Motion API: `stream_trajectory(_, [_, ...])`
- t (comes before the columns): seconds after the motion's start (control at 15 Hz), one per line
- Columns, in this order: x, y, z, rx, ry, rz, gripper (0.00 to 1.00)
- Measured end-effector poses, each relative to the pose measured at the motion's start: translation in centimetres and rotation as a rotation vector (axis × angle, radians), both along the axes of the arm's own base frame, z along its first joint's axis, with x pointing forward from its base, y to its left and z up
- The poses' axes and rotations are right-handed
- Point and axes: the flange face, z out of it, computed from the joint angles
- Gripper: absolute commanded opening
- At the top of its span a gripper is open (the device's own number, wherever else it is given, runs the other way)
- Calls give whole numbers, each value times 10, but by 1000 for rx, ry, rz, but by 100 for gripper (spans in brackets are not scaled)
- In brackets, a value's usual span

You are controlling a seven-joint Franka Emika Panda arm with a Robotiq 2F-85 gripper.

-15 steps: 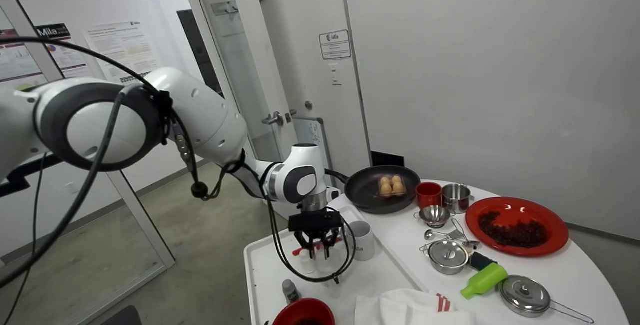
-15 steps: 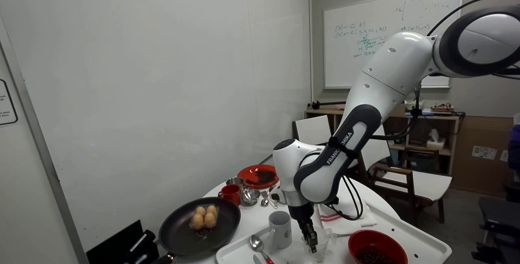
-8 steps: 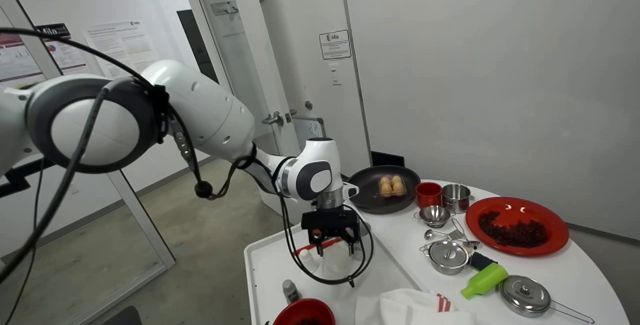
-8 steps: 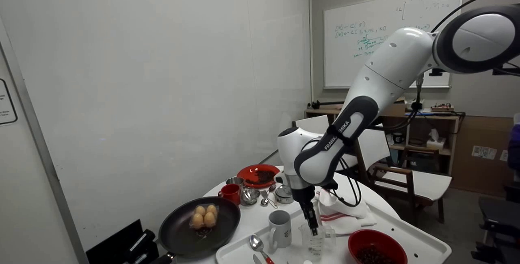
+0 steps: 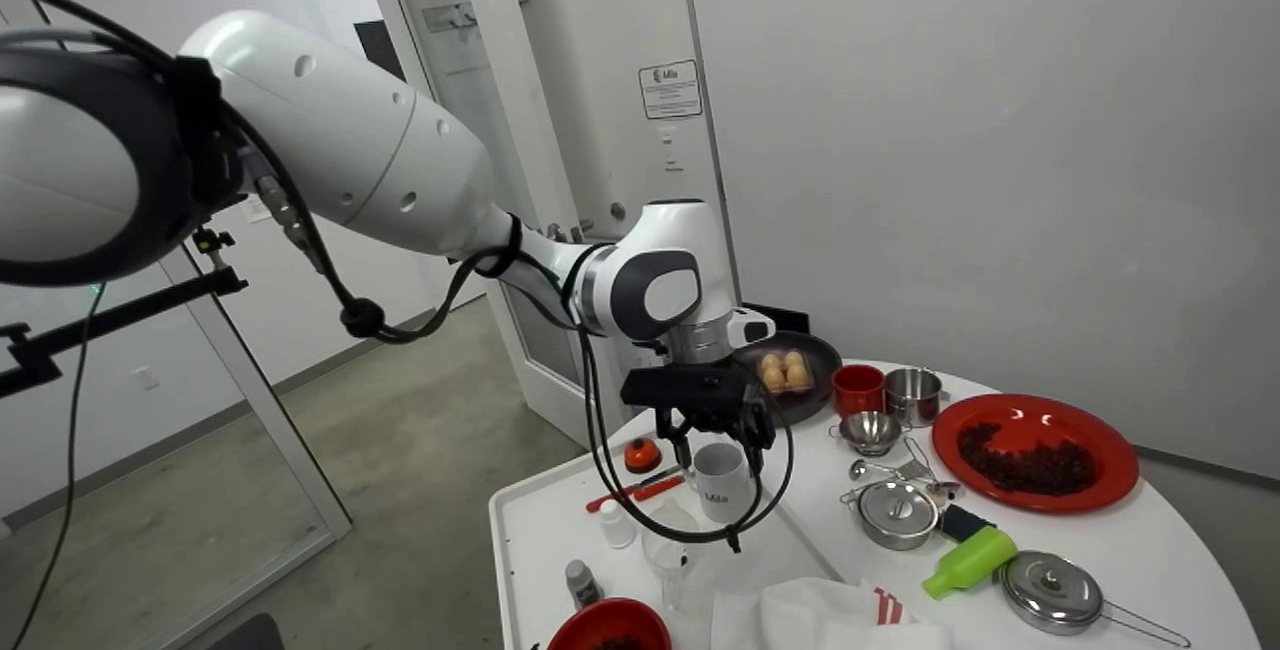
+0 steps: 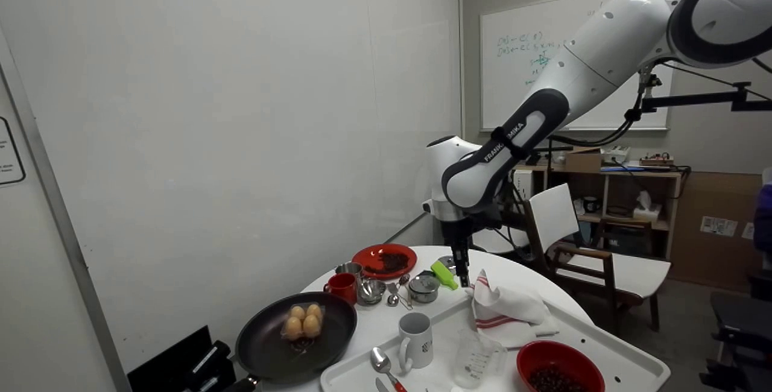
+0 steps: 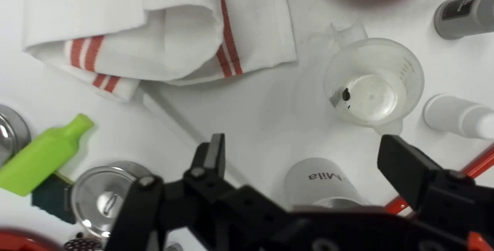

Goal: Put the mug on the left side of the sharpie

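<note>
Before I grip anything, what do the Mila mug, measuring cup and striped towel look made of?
Mug: probably ceramic, smooth and pale grey with printed lettering, though coated metal isn't ruled out.
Measuring cup: likely plastic, see-through but slightly cloudy; glass is possible.
Striped towel: matte cloth, judging by its soft folds and woven-looking red stripes.

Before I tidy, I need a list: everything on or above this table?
tray: one, white, table
mug: one, pale grey, tray
jug: one, clear, tray
bottles: three, grey and white (tray), green (table)
round thing: one, orange, tray
bowl: one, red, tray
towel: one, white, tray edge
utensils: several, silver, tray and table
pan: one, black, table
eggs: four, brown, in pan
plate: one, red, table
cups: two, red and silver, table
pots: two, silver, table
arm: one, white, above table
fingers: two, black, above tray
</note>
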Motion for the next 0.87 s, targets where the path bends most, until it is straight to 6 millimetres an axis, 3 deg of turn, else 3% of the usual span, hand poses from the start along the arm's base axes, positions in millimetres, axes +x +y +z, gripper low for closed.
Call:
stream_trajectory(0.27, [-4,-30,20,-76,-34,-203,100])
stream_trajectory(0.53, [-13,-60,26,-133,-38,-407,100])
stream_trajectory(0.87, [-22,-85,34,-84,-45,-574,100])
